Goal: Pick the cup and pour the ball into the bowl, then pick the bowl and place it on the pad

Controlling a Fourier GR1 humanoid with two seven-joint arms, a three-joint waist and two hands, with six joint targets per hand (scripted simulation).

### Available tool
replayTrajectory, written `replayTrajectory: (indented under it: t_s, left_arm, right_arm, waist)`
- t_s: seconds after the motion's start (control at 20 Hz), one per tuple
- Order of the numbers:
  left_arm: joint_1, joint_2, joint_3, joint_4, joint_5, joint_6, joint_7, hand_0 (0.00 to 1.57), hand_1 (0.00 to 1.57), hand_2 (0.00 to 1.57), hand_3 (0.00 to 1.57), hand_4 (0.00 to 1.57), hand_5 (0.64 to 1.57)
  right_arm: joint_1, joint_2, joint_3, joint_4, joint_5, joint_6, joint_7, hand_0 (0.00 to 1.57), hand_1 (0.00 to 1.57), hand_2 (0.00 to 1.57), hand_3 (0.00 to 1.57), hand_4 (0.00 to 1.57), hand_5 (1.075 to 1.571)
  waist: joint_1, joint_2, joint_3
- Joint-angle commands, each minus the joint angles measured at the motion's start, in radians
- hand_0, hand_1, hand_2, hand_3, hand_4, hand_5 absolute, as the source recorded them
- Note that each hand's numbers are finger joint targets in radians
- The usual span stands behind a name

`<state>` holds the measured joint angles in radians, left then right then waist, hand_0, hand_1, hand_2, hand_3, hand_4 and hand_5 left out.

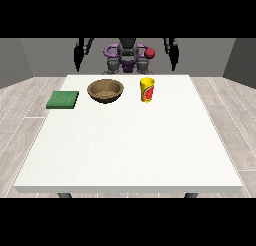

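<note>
A yellow cup (147,90) with a red mark stands upright on the white table (130,150), right of centre at the far side. A red ball shows behind the table's far edge. Just left of the cup sits a brown wooden bowl (105,90), which looks empty. A flat green pad (63,99) lies at the table's far left edge. The hand at the view's left (78,58) and the hand at the view's right (173,57) both hang beside the robot's body, behind the table's far edge. Their fingers point down and hold nothing. Both hands are well away from the cup and bowl.
The robot's torso (128,57) stands behind the table's far edge, with a red ball (149,53) by its shoulder. The near half of the table is bare white surface. Grey wooden floor surrounds the table.
</note>
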<state>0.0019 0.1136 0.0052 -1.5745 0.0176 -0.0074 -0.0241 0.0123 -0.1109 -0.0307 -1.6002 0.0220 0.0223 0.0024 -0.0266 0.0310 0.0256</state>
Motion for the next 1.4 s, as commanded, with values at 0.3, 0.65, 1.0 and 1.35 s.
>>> replayTrajectory:
  t_s: [0.3,0.65,1.0,1.35]
  left_arm:
    - [-0.077,-0.049,0.032,-0.147,0.112,0.034,0.181,0.00,0.00,0.00,0.00,0.00,1.557]
    - [-0.127,0.005,0.110,-0.171,0.131,0.029,0.164,0.00,0.00,0.00,0.00,0.00,1.547]
    - [-0.210,-0.001,0.142,-0.039,0.119,0.013,-0.022,0.00,0.00,0.00,0.00,0.00,1.536]
    - [-0.181,-0.056,0.156,0.194,0.054,0.027,-0.354,0.00,0.00,0.00,0.00,0.00,1.526]
  right_arm:
    - [-0.020,-0.113,-0.133,-0.084,-0.213,0.146,0.130,0.00,0.00,0.00,0.00,0.00,1.569]
    - [-0.006,-0.114,-0.201,-0.097,-0.254,0.186,0.046,0.00,0.00,0.00,0.00,0.00,1.570]
    - [-0.068,-0.122,-0.226,-0.006,-0.262,0.242,-0.079,0.00,0.00,0.00,0.00,0.00,1.570]
    - [-0.067,-0.112,-0.195,-0.018,-0.244,0.269,-0.128,0.00,0.00,0.00,0.00,0.00,1.571]
  waist:
    - [-0.025,-0.245,-0.0239]
    - [-0.009,-0.106,-0.0255]
    - [-0.027,0.027,-0.0254]
    - [-0.085,0.111,-0.0261]
